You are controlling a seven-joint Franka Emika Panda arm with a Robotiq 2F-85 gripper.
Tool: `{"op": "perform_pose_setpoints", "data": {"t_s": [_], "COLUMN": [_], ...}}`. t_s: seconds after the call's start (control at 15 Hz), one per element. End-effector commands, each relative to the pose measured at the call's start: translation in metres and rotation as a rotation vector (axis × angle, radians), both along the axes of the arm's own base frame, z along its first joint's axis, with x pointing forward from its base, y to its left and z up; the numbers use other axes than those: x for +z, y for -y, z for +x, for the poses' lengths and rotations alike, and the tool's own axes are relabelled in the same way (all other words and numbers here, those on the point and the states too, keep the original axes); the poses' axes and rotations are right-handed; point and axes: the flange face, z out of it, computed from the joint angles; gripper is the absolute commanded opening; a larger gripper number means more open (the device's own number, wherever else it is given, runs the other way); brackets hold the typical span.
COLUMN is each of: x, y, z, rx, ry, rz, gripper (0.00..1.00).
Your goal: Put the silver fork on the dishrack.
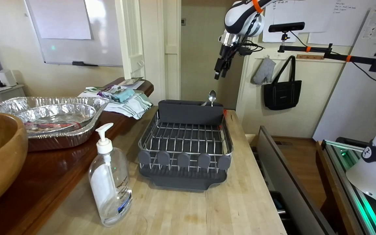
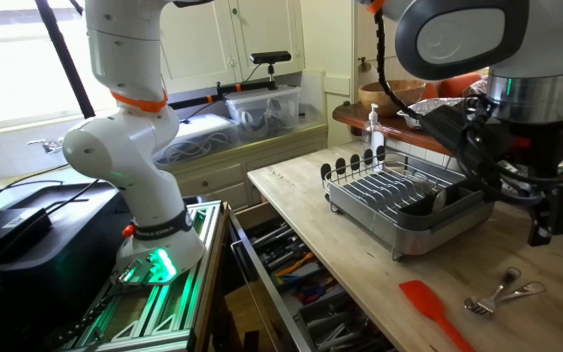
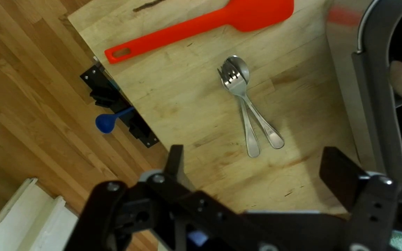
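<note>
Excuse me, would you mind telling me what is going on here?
The robot arm is meant to put the silver fork on the dishrack. Its claw hangs open above the worktop, holding nothing. The fork lies there crossed over a spoon, apart from the dishrack and not yet picked up.

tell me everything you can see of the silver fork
The silver fork looks like shiny metal, with short tines and a slim neck widening into a round-ended handle. It lies on the wooden worktop, beside and apart from the dishrack, crossed over a spoon, its head partly covering the spoon's bowl and the two handles spread apart. The pincer is not touching it.
</note>
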Motion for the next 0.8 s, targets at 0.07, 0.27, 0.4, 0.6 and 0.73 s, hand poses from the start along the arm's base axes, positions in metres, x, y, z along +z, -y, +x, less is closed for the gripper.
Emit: {"op": "perform_pose_setpoints", "data": {"t_s": [0.07, 0.27, 0.4, 0.6, 0.73], "x": [0.001, -0.006, -0.014, -0.032, -0.048], "y": [-0.007, -0.018, -0.023, -0.025, -0.025], "z": [0.0, 0.011, 0.019, 0.029, 0.036], "rx": [0.045, 0.176, 0.258, 0.352, 0.409], "ry": [0.009, -0.005, -0.02, -0.022, -0.035], "rz": [-0.036, -0.089, -0.106, -0.081, -0.044], "gripper": [1.0, 1.0, 1.0, 1.0, 1.0]}}
